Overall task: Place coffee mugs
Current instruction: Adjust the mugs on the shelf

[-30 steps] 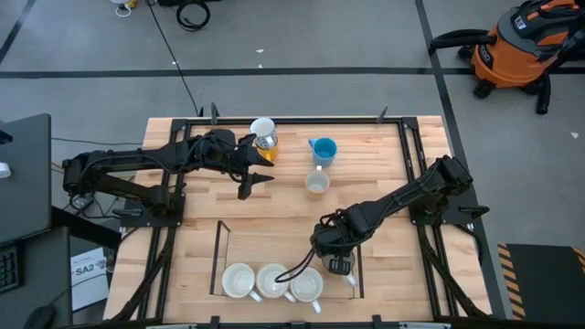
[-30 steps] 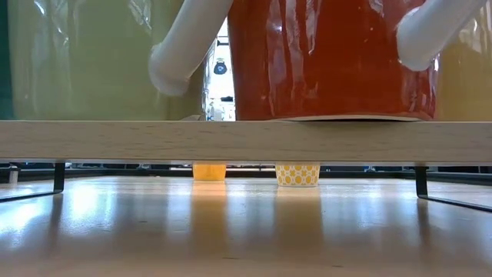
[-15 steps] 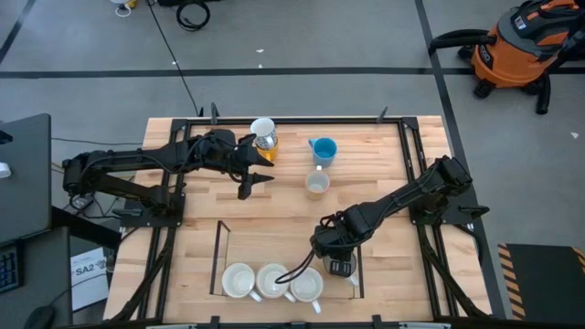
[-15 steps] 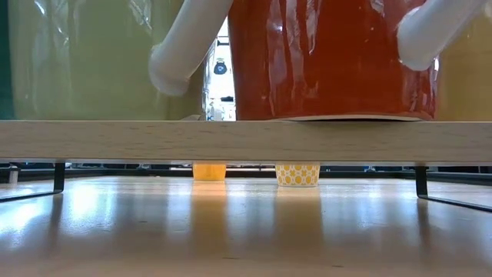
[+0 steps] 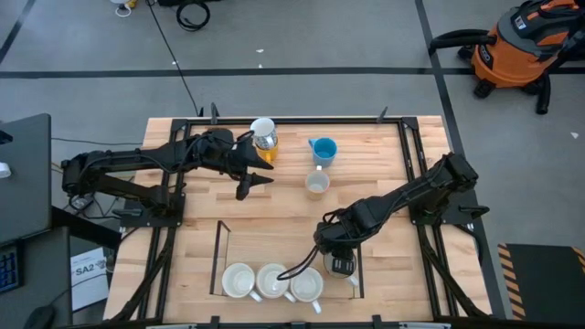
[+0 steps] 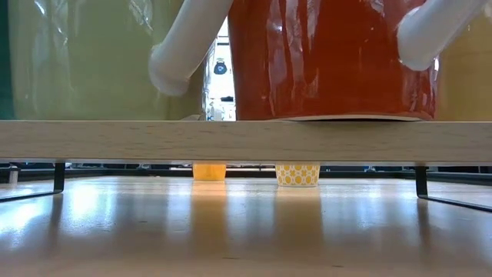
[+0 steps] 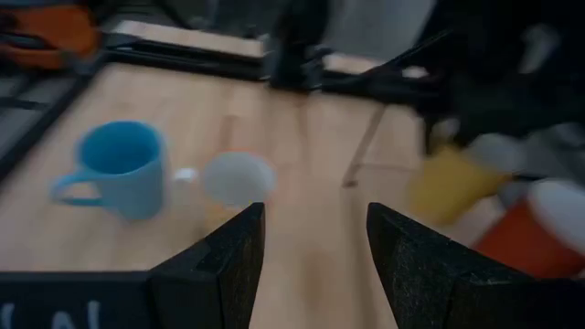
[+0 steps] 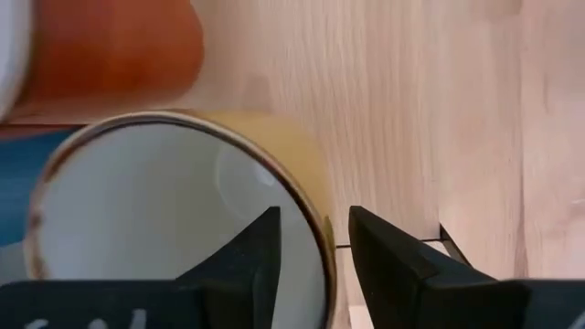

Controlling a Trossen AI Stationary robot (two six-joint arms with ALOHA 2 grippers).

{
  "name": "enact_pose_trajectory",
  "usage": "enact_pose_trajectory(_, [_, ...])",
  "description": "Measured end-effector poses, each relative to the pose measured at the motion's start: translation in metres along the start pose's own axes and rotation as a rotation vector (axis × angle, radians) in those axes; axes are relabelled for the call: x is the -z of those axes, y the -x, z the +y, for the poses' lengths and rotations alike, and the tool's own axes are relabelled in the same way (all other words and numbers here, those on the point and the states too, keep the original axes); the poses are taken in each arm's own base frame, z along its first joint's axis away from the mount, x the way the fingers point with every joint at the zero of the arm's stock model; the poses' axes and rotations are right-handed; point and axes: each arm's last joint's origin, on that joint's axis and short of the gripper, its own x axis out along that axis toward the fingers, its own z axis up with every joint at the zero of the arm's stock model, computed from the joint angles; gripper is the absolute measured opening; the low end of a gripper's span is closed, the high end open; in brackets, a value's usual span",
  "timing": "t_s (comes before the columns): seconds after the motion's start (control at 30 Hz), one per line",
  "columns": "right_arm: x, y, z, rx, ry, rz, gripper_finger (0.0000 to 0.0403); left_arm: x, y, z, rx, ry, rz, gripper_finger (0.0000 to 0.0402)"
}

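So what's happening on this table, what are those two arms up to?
Two robot arms are sorting coffee mugs. The right gripper hangs over the near edge of the table, right above a yellowish mug, beside a row of three coloured mugs. Its fingers are open. The left gripper, also open, waits at the far side near a blue mug and a small white mug.

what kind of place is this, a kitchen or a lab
Most likely a robotics lab or workshop, not a kitchen: a wooden table in a black frame, a taped grey concrete floor, and an orange shop vacuum.
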Motion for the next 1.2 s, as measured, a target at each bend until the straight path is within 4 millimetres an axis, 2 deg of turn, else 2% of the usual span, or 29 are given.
enact_pose_trajectory(0.2, [0.005,0.021,-0.003,-0.013,0.013,-0.066,0.0137,0.001,-0.003,-0.024,0.132,0.036,0.016,0.0199])
enact_pose_trajectory(0.4, [0.008,0.032,-0.005,0.009,0.014,-0.122,0.0137,0.007,-0.005,-0.066,0.283,0.008,0.056,0.0199])
enact_pose_trajectory(0.57, [0.007,0.032,-0.005,0.007,0.015,-0.129,0.0137,0.001,0.003,-0.103,0.351,0.008,0.076,0.0199])
enact_pose_trajectory(0.73, [0.006,0.032,-0.004,0.001,0.016,-0.137,0.0137,-0.007,0.02,-0.132,0.312,0.017,0.132,0.0198])
enact_pose_trajectory(0.93, [-0.002,0.033,-0.003,-0.036,0.063,-0.203,0.0137,-0.024,0.038,-0.153,0.223,0.047,0.194,0.0187])
enact_pose_trajectory(1.07, [-0.013,0.036,-0.002,-0.083,0.102,-0.294,0.0137,-0.025,0.035,-0.167,0.236,0.035,0.259,0.0182])
enact_pose_trajectory(1.2, [-0.021,0.039,-0.001,-0.113,0.14,-0.364,0.0137,-0.011,0.021,-0.178,0.221,-0.007,0.365,0.0181])
